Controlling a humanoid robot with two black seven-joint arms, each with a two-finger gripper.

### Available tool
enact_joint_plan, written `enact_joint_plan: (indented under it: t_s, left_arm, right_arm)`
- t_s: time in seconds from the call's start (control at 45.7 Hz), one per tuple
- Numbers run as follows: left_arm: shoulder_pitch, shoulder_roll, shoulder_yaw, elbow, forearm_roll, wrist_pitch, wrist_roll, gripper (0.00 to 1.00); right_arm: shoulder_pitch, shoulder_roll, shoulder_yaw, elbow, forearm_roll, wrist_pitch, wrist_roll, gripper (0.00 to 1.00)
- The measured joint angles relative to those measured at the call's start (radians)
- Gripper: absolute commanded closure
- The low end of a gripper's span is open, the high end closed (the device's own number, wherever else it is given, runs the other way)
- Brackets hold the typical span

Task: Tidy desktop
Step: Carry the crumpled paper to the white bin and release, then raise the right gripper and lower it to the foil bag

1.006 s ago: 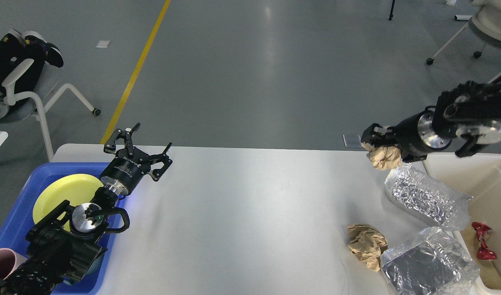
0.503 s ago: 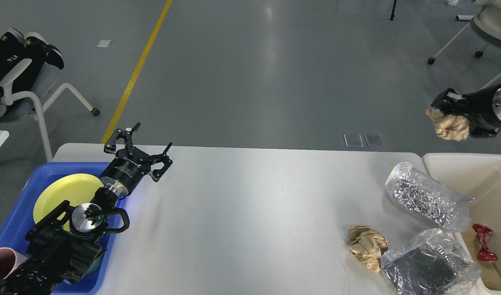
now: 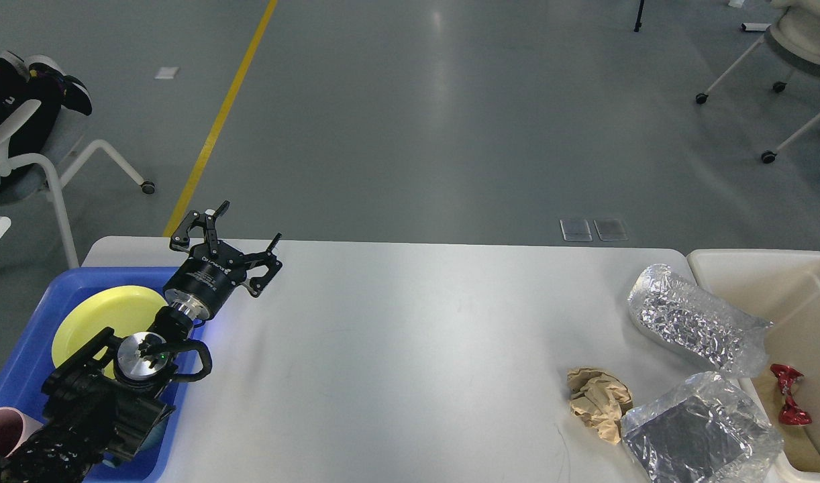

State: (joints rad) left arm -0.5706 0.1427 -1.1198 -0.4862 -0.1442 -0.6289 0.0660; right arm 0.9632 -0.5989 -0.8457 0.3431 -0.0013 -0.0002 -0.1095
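The left gripper [image 3: 225, 245] hovers over the counter [image 3: 396, 349] beside the blue tray [image 3: 27, 349], jaws spread wide and empty. The right gripper is out of view. Crumpled paper [image 3: 599, 401] and two foil bags [image 3: 692, 325] lie near the beige bin [image 3: 786, 282], probably for disposal.

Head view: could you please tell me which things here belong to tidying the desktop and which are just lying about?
Part of the job:
- desktop
- crumpled brown paper
- two foil wrappers
- beige bin, with a red wrapper inside
- blue tray with yellow plate
- left gripper, open

Just lying about:
- chairs on the floor
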Motion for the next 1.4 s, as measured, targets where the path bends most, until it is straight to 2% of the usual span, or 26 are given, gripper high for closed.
enact_joint_plan:
  t_s: [0.066,0.328,0.721,0.853,1.071,1.224,1.399]
  left_arm:
    - [0.0,0.0,0.0,0.0,0.0,0.0,0.0,0.04]
    - [0.0,0.0,0.0,0.0,0.0,0.0,0.0,0.04]
    - [0.0,0.0,0.001,0.0,0.0,0.0,0.0,0.04]
    - [0.0,0.0,0.001,0.0,0.0,0.0,0.0,0.04]
    - [0.0,0.0,0.0,0.0,0.0,0.0,0.0,0.04]
    - [0.0,0.0,0.0,0.0,0.0,0.0,0.0,0.04]
    - [0.0,0.0,0.0,0.0,0.0,0.0,0.0,0.04]
  right_arm:
    - [-0.043,0.021,0.022,-0.033,0.0,-0.002,0.001,0.01]
    - [-0.081,0.057,0.035,-0.043,0.0,0.0,0.001,0.0]
    - [0.024,0.061,0.017,0.008,0.0,0.014,0.0,0.0]
    - [0.123,0.054,0.004,0.152,0.001,0.025,0.003,0.0]
    - [0.456,0.037,-0.154,0.468,0.009,0.085,0.004,0.0]
    - [0.696,0.045,-0.194,0.628,0.009,0.221,0.004,0.0]
    - [1.025,0.059,-0.196,0.74,0.01,0.548,0.004,0.0]
